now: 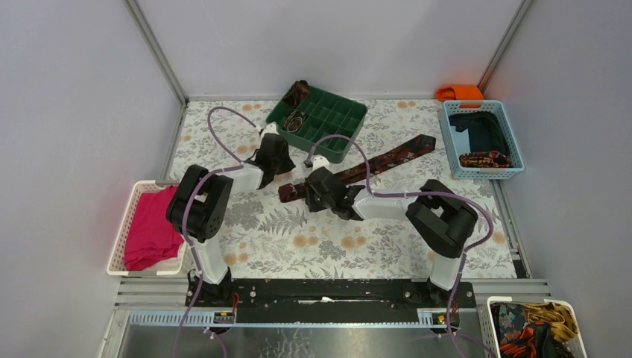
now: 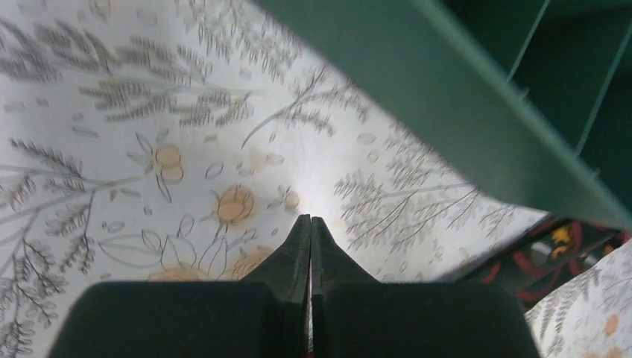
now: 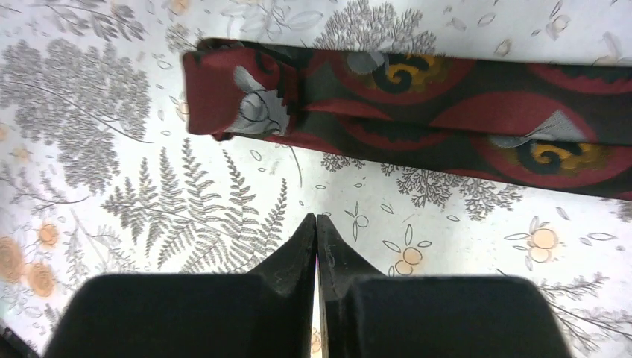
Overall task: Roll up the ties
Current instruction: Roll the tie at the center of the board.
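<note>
I'm looking at the table (image 1: pixel 298 246), covered in a pale cloth printed with ferns and orange flowers. A green tray (image 1: pixel 332 153) with compartments sits at the back centre. One maroon patterned tie (image 1: pixel 387 160) lies flat on the diagonal just beside it, near end folded over. A blue basket (image 1: pixel 447 142) is at the right, an orange item (image 1: pixel 460 92) in the far corner, and a white basket (image 1: pixel 121 231) at the left edge.

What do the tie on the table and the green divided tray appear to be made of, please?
The tie looks like woven fabric, perhaps silk or polyester: it folds softly and shows a sheen. The green divided tray seems moulded plastic: smooth, matte, thin rigid walls.
</note>
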`<state>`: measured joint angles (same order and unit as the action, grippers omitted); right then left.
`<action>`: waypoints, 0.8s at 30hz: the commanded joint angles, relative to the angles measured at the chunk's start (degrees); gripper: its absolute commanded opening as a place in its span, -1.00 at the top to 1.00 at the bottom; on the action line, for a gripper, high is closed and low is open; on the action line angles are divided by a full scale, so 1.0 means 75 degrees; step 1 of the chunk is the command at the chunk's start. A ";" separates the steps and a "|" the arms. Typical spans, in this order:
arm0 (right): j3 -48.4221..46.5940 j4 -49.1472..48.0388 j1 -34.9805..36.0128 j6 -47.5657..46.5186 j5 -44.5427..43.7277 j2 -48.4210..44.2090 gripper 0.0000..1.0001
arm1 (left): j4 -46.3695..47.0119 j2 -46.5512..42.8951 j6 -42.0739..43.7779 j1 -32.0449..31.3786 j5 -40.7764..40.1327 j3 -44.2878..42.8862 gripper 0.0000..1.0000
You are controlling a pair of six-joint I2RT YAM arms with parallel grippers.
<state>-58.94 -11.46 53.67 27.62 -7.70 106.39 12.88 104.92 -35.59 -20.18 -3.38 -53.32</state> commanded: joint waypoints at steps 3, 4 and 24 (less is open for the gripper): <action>-0.0219 0.0466 0.0055 -0.0521 -0.0222 -0.0965 0.86 | -0.1334 -0.0341 0.0206 0.0078 -0.0954 -0.1226 0.99; -0.0373 0.0515 0.0062 -0.0563 -0.0166 -0.0990 0.87 | -0.1504 -0.0637 0.0160 0.0078 -0.1061 -0.1261 0.99; -0.3155 0.1415 0.0156 -0.0425 0.1102 0.1359 1.00 | -0.3606 -0.6391 -0.0344 -0.0062 -0.3132 0.0555 1.00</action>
<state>-80.53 -3.25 54.33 23.90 -0.34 115.68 -10.55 57.14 -38.28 -20.27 -24.51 -50.17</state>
